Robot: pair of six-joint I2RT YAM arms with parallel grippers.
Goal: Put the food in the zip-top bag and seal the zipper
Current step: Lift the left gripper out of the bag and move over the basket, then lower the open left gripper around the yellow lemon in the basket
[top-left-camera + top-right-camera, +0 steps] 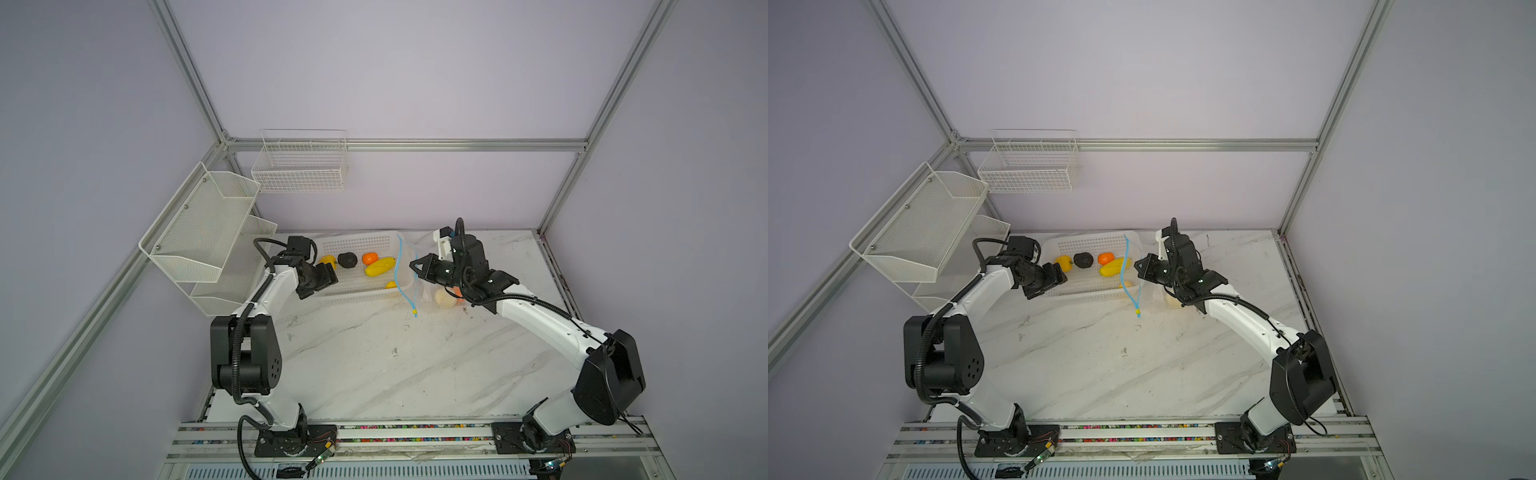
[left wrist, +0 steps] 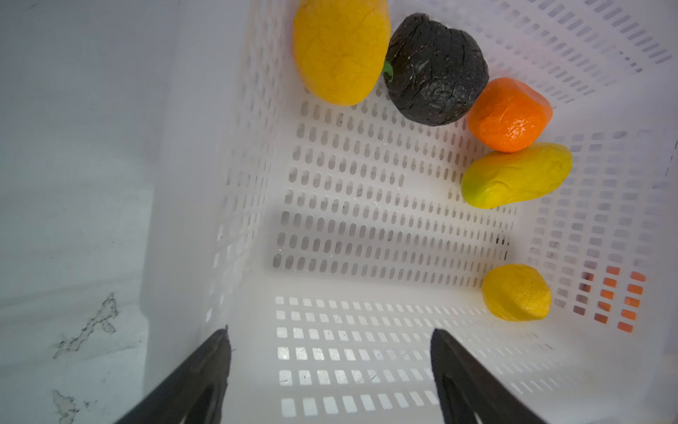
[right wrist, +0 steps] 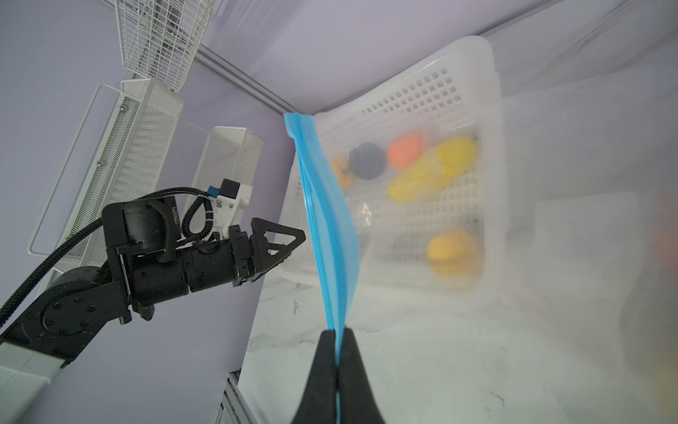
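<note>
My right gripper [image 3: 338,332] is shut on the light-blue zipper [image 3: 323,205] and holds the clear zip-top bag [image 1: 428,286] up by its mouth edge. The yellow slider [image 1: 414,311] hangs at the strip's low end. Inside the bag lie a cream-white piece [image 1: 444,298] and an orange one [image 1: 457,291]. More food sits in the white basket [image 2: 367,367]: a yellow piece [image 2: 339,51], a black one [image 2: 436,69], an orange one [image 2: 510,113], an elongated yellow one [image 2: 517,176] and a small yellow one [image 2: 517,292]. My left gripper [image 2: 329,330] is open and empty over the basket's near-left corner.
White mesh shelves [image 1: 199,224] hang on the left wall and a wire basket [image 1: 301,162] on the back wall. The marble tabletop [image 1: 374,365] stretches in front of the basket. The bag's mouth stands just right of the basket's right end.
</note>
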